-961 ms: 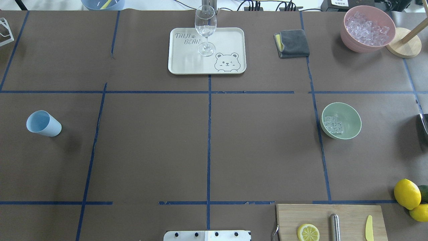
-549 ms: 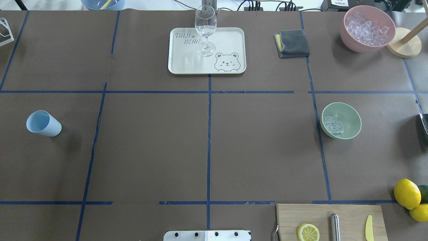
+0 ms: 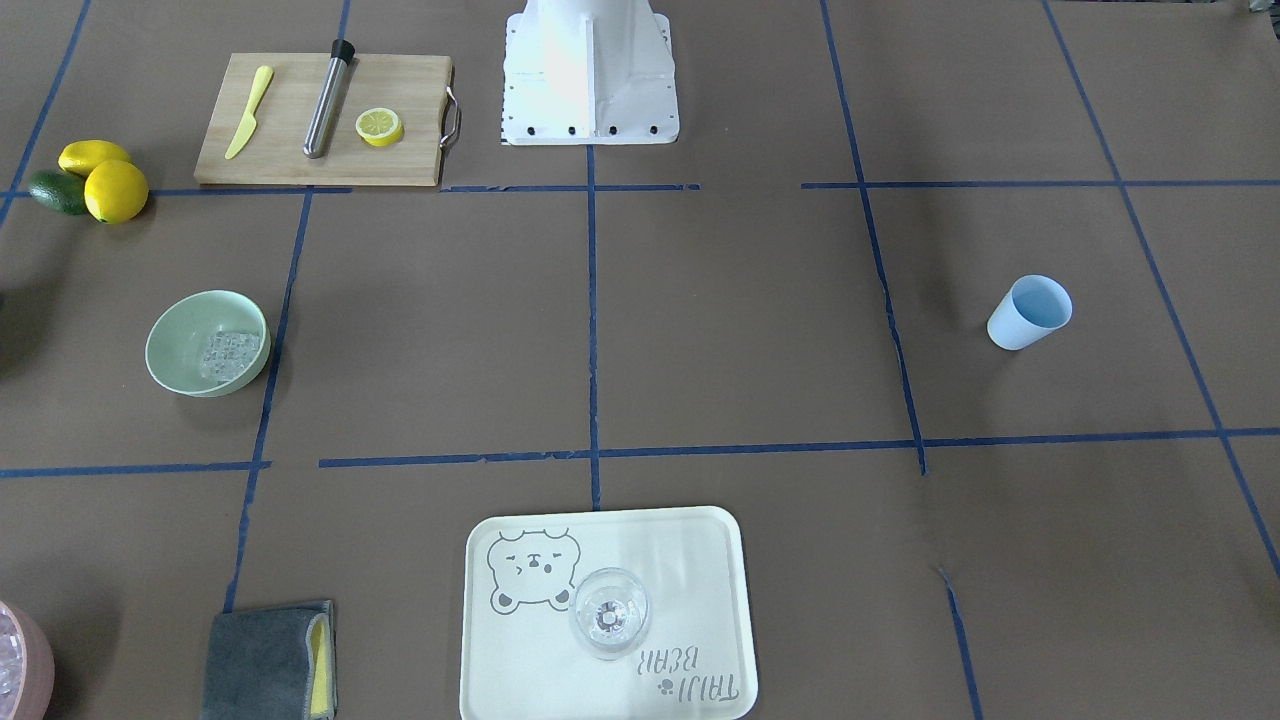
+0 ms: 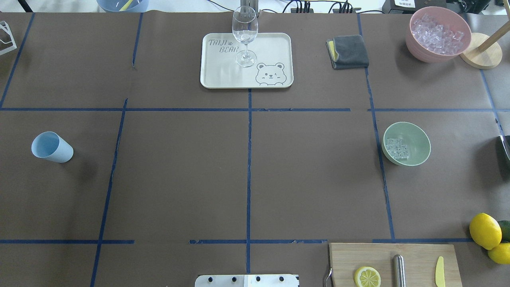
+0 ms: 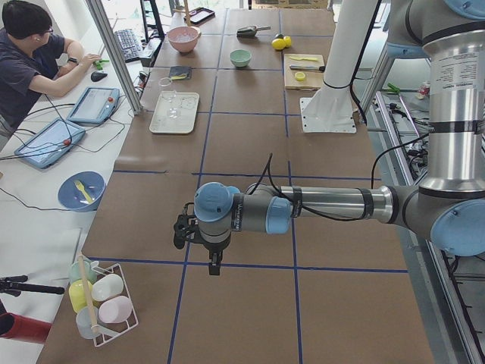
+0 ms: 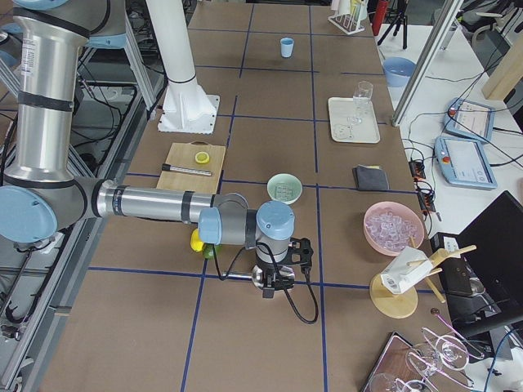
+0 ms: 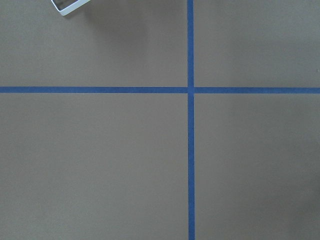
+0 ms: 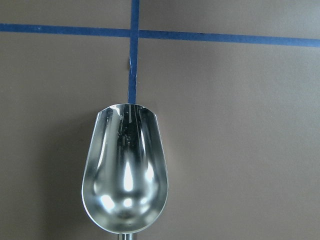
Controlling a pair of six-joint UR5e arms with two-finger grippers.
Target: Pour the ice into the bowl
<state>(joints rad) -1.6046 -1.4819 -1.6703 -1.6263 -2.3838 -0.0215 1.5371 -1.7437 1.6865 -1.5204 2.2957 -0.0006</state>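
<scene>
– Since ice (image 4: 397, 149) already sits in the bowl (image 4: 417, 137), on the side toward the bench (image 4: 318, 179) middle, what's the step?
– Looks like the pour's done, or it's between loads. Right wrist view shows the scoop (image 8: 125, 170) empty, hollow up, on bare bench.
– And the right tool (image 6: 274, 282)?
– Side view only, can't tell how far open. It's above the scoop, not holding it. Same for the left tool (image 5: 214, 267): can't tell how far open.
– Another load?
– Dig from the pink bowl (image 4: 422, 56), carry level, tip low over the bowl's middle so cubes don't bounce out.
– In the way?
– The wooden stand (image 4: 480, 56), just beside the pink bowl; touching or not, can't tell. The cloth (image 4: 348, 51) and lemons (image 4: 485, 230) are near; the tray (image 4: 279, 48), glass (image 4: 244, 30) and cup (image 4: 51, 146) are well apart.
</scene>
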